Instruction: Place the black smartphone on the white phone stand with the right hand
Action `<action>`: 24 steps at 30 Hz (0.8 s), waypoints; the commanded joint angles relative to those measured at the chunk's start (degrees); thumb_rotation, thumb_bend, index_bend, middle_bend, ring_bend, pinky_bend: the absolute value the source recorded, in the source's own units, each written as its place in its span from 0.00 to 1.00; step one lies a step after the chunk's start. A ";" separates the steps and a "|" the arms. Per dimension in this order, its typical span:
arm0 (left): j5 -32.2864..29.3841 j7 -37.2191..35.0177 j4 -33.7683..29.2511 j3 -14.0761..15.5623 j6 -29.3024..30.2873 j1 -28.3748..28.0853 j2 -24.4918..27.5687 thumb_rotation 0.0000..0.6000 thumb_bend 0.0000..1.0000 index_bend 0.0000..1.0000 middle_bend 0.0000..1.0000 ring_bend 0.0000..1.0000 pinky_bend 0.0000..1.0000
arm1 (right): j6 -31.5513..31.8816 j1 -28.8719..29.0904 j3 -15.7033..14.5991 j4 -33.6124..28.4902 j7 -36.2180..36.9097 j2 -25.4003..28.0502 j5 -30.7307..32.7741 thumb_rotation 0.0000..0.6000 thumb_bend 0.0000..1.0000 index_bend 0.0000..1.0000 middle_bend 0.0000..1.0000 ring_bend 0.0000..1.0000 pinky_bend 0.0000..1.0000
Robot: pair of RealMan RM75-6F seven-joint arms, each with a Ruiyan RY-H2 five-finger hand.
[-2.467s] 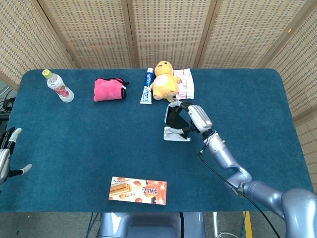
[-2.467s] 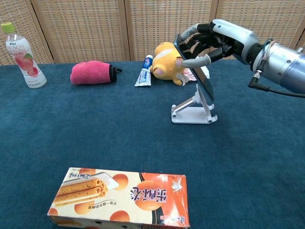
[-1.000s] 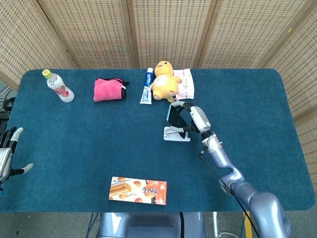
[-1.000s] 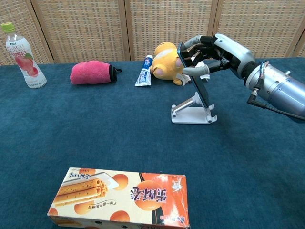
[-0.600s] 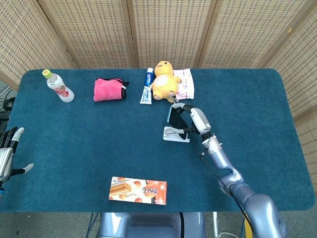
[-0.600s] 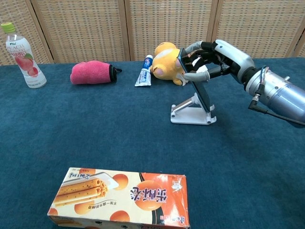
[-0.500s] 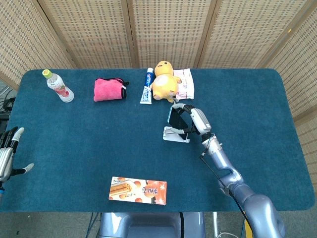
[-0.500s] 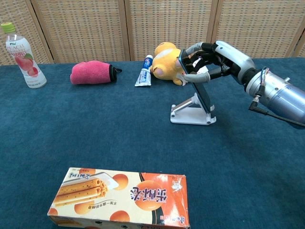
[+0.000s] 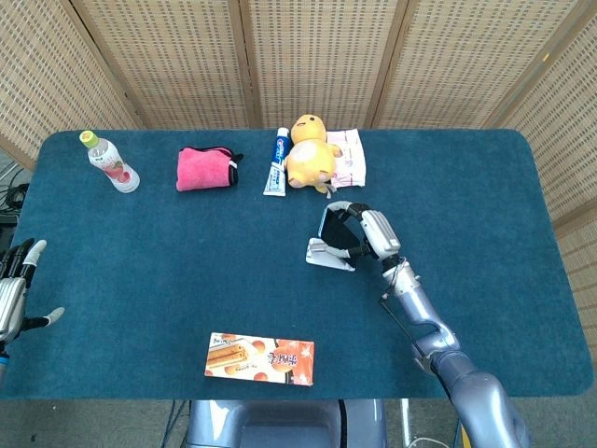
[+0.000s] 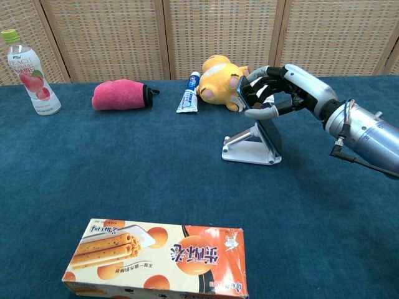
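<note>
On the white phone stand (image 10: 246, 151), black smartphone (image 10: 269, 132) lowered since earlier, right hand (image 10: 280, 90) fingers still gripping it.

right hand (image 10: 274, 93): arm extended, fingers curled in a grip | left hand (image 9: 14, 294): fingers spread, holding nothing

From overhead I see my right hand (image 9: 366, 233) gripping the black smartphone (image 9: 328, 227), which leans on the white phone stand (image 9: 328, 253) near the middle of the blue table (image 9: 168, 261). My left hand (image 9: 13, 294) hangs off the table's left edge, fingers spread, holding nothing. A snack box (image 9: 259, 358) lies near the front edge.
</note>
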 commanded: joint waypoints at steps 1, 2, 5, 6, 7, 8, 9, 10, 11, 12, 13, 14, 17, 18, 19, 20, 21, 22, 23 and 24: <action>0.02 -0.02 0.06 0.01 0.06 0.02 -0.04 1.00 0.00 0.00 0.00 0.00 0.00 | 0.01 -0.21 -0.18 0.55 0.06 -0.30 0.05 1.00 0.65 0.44 0.54 0.48 0.24; 0.03 -0.01 0.09 0.02 0.07 0.01 -0.05 1.00 0.00 0.00 0.00 0.00 0.00 | 0.06 -0.28 -0.24 0.74 -0.01 -0.40 0.05 1.00 0.65 0.44 0.54 0.48 0.24; 0.05 0.11 0.10 0.07 -0.01 -0.04 -0.13 1.00 0.00 0.00 0.00 0.00 0.00 | 0.60 -0.57 -0.48 1.16 -0.33 -0.67 -0.06 1.00 0.65 0.44 0.54 0.48 0.24; 0.02 0.20 0.08 0.06 -0.01 -0.07 -0.16 1.00 0.00 0.00 0.00 0.00 0.00 | 0.92 -0.66 -0.51 1.27 -0.47 -0.80 -0.05 1.00 0.65 0.44 0.54 0.48 0.24; -0.01 0.25 0.05 0.06 -0.01 -0.08 -0.18 1.00 0.00 0.00 0.00 0.00 0.00 | 1.14 -0.70 -0.48 1.37 -0.63 -0.91 0.00 1.00 0.65 0.44 0.54 0.48 0.24; -0.03 0.28 0.04 0.06 0.00 -0.07 -0.19 1.00 0.00 0.00 0.00 0.00 0.00 | 1.29 -0.72 -0.45 1.44 -0.77 -0.98 0.04 1.00 0.65 0.44 0.54 0.48 0.24; -0.06 0.35 0.01 0.05 0.01 -0.09 -0.21 1.00 0.00 0.00 0.00 0.00 0.00 | 1.50 -0.74 -0.44 1.55 -0.99 -1.12 0.08 1.00 0.65 0.44 0.53 0.48 0.24; -0.06 0.39 -0.03 0.05 0.02 -0.09 -0.21 1.00 0.00 0.00 0.00 0.00 0.00 | 1.55 -0.74 -0.49 1.61 -1.10 -1.19 0.07 1.00 0.65 0.44 0.53 0.47 0.24; -0.06 0.43 -0.09 0.05 0.04 -0.09 -0.19 1.00 0.00 0.00 0.00 0.00 0.00 | 1.61 -0.75 -0.53 1.66 -1.20 -1.26 0.06 1.00 0.65 0.44 0.53 0.47 0.24; -0.05 0.45 -0.13 0.07 0.06 -0.09 -0.18 1.00 0.00 0.00 0.00 0.00 0.00 | 1.75 -0.78 -0.54 1.75 -1.38 -1.38 0.09 1.00 0.65 0.44 0.53 0.47 0.24; -0.07 0.51 -0.15 0.06 0.10 -0.09 -0.19 1.00 0.00 0.00 0.00 0.00 0.00 | 1.98 -0.80 -0.53 1.89 -1.70 -1.57 0.12 1.00 0.65 0.44 0.53 0.47 0.24; -0.11 0.52 -0.20 0.04 0.08 -0.11 -0.20 1.00 0.00 0.00 0.00 0.00 0.00 | 2.18 -0.81 -0.45 1.96 -1.89 -1.74 0.21 1.00 0.65 0.44 0.53 0.47 0.24; -0.19 0.59 -0.31 0.01 0.03 -0.16 -0.16 1.00 0.00 0.00 0.00 0.00 0.00 | 2.60 -0.74 -0.18 2.10 -2.18 -2.16 0.51 1.00 0.65 0.44 0.53 0.47 0.24; -0.23 0.62 -0.31 0.01 0.03 -0.16 -0.16 1.00 0.00 0.00 0.00 0.00 0.00 | 2.73 -0.69 -0.05 2.11 -2.21 -2.26 0.63 1.00 0.65 0.44 0.53 0.47 0.24; -0.24 0.62 -0.30 0.01 0.04 -0.16 -0.16 1.00 0.00 0.00 0.00 0.00 0.00 | 2.85 -0.62 0.11 2.14 -2.32 -2.38 0.78 1.00 0.65 0.44 0.53 0.47 0.24; -0.25 0.58 -0.31 0.00 0.06 -0.16 -0.15 1.00 0.00 0.00 0.00 0.00 0.00 | 2.95 -0.55 0.21 2.16 -2.44 -2.47 0.88 1.00 0.65 0.44 0.53 0.47 0.24; -0.24 0.55 -0.29 0.00 0.07 -0.15 -0.14 1.00 0.00 0.00 0.00 0.00 0.00 | 3.05 -0.44 0.35 2.19 -2.62 -2.56 1.01 1.00 0.65 0.44 0.53 0.47 0.24; -0.26 0.52 -0.30 -0.01 0.06 -0.16 -0.12 1.00 0.00 0.00 0.00 0.00 0.00 | 3.11 -0.35 0.47 2.26 -2.88 -2.66 1.12 1.00 0.65 0.44 0.53 0.47 0.24; -0.26 0.47 -0.37 -0.02 0.08 -0.15 -0.09 1.00 0.00 0.00 0.00 0.00 0.00 | 3.15 -0.22 0.61 2.35 -3.26 -2.79 1.26 1.00 0.65 0.44 0.53 0.47 0.24; -0.28 0.44 -0.38 -0.03 0.08 -0.15 -0.06 1.00 0.00 0.00 0.00 0.00 0.00 | 3.09 -0.13 0.67 2.35 -3.42 -2.84 1.33 1.00 0.65 0.44 0.53 0.47 0.24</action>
